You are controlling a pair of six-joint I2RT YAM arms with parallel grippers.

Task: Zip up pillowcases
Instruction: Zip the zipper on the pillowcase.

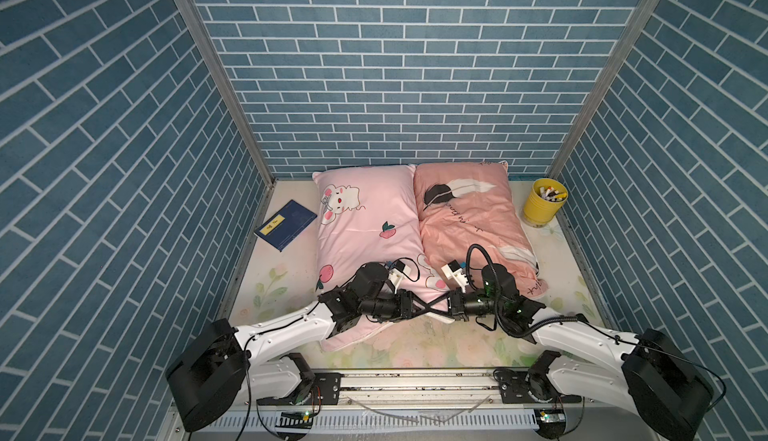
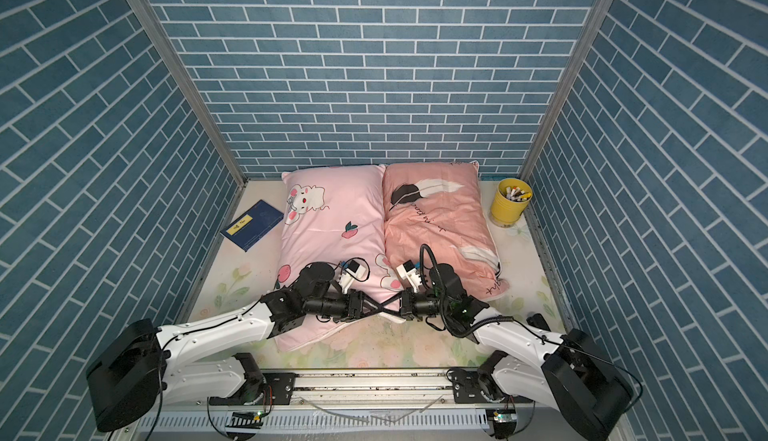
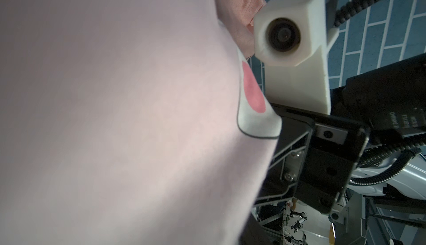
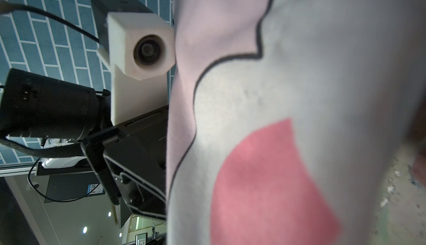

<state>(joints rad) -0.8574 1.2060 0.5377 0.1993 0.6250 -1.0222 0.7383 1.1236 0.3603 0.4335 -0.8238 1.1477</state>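
Two pillowcases lie side by side in both top views: a pale pink one with a bunny and peaches, and a salmon one with feathers. My left gripper and right gripper meet tip to tip at the pale pink pillowcase's near right corner. Their fingers cross there. Pale pink fabric fills both wrist views and hides each gripper's own jaws. The right gripper is shut; whether it holds anything is hidden.
A blue book lies left of the pillows. A yellow cup of pens stands at the back right. Blue brick walls close three sides. A metal rail runs along the front edge.
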